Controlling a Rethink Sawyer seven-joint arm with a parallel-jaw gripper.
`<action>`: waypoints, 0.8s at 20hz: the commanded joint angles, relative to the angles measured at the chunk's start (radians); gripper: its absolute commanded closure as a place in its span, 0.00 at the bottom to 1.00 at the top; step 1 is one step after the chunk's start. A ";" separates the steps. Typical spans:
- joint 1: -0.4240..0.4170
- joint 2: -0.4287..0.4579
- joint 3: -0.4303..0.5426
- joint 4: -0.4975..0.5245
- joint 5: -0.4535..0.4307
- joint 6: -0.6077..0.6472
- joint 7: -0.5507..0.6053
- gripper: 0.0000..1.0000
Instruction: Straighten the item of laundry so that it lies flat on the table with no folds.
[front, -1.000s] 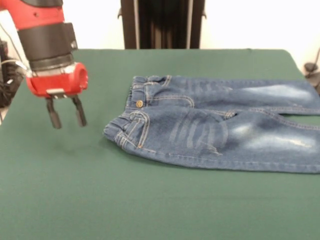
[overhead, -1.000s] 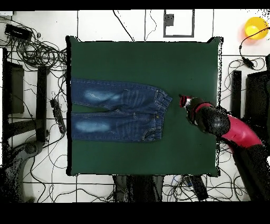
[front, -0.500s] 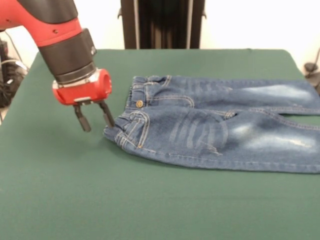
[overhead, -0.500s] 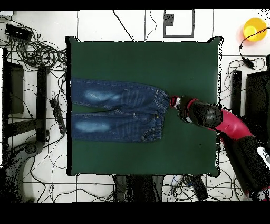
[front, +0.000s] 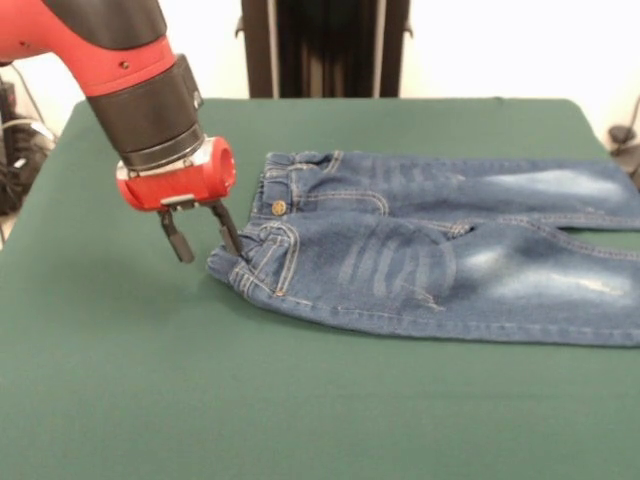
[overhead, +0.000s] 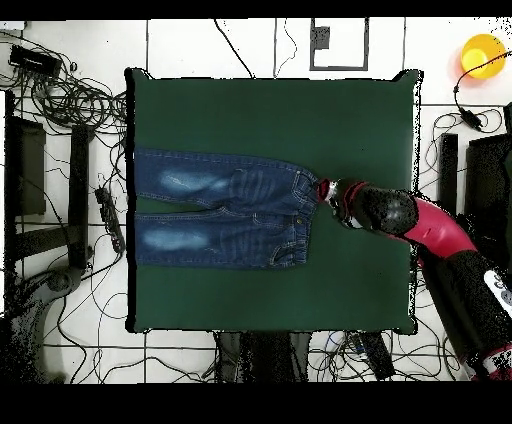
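The small blue denim jeans lie on the dark green table, waistband toward the picture's left in the front view, legs running off to the right. The near waistband corner is bunched and folded. My gripper is open, tilted, right at that corner: one finger touches the waistband edge, the other stands on the bare cloth beside it. In the overhead view the jeans lie left of centre, legs reaching the table's left edge, and my gripper is at the waistband's right end.
A black stand stands behind the table's far edge. Cables and dark boxes lie on the floor around the table. An orange round thing sits on the floor at the overhead view's top right.
My gripper has moved from the bare cloth toward the jeans and lower, and now touches the waistband corner. The jeans have not moved.
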 joint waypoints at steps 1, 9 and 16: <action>0.034 0.036 0.098 -0.020 0.031 0.079 -0.057 0.00; 0.043 0.051 0.086 0.026 0.047 0.060 -0.001 0.00; 0.048 0.055 0.090 0.038 0.065 0.071 0.009 0.00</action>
